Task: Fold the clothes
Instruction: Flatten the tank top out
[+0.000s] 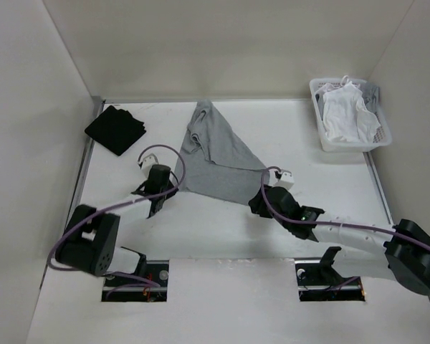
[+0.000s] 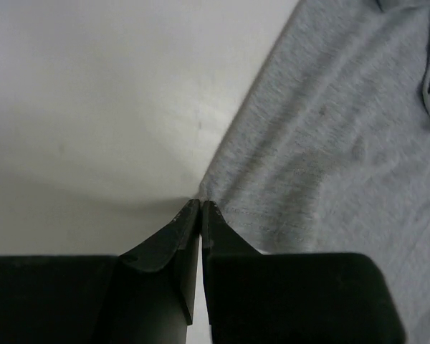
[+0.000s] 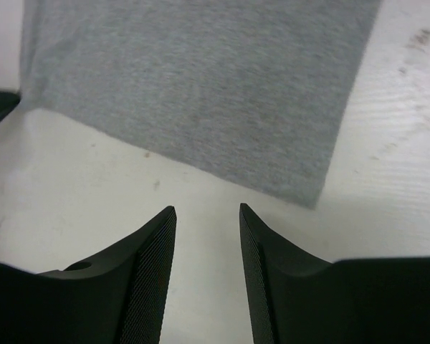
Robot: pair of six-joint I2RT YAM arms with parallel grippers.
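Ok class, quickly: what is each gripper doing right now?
Left gripper: shut at a corner of the shirt; cannot tell if cloth is pinched.
Right gripper: open, holding nothing, just short of the shirt.

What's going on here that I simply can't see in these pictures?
- Left wrist view: whether the shut left gripper pinches the shirt corner; its own fingers cover the spot.
- Top view: the shirt's sleeves and collar, lost in bunched folds at the far end.
- Top view: what lies in the basket; a white heap, too small to sort out.
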